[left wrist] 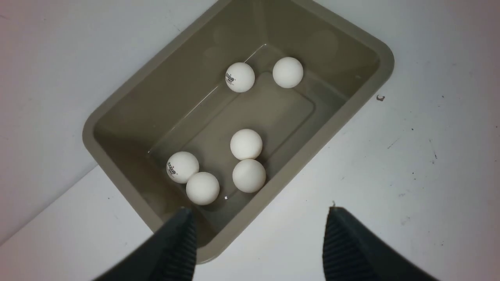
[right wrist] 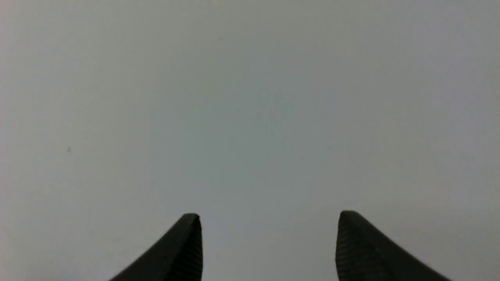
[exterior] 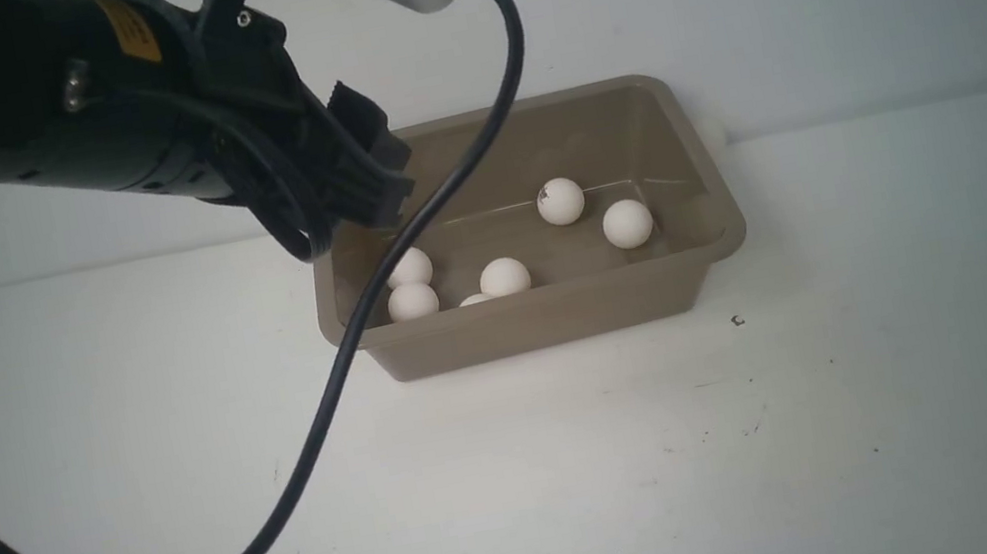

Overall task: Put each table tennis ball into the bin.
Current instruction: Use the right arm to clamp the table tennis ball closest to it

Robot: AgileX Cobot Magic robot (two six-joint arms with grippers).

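Six balls (left wrist: 240,77) in bin (left wrist: 117,113) on desk (exterior: 881,402). L pincer (left wrist: 259,238) above bin's corner, jaws apart, empty. R pincer (right wrist: 269,242) likewise apart, empty.

On my right wrist feed I have only the right gripper (right wrist: 268,222) and a plain pale grey surface (right wrist: 250,97) behind it. The two dark, ribbed fingertips (right wrist: 187,246) stand well apart with nothing between them, so the jaws are spread and empty. The surface is blank apart from one tiny dark speck (right wrist: 68,149). I cannot tell from here whether that surface is worktop or wall.
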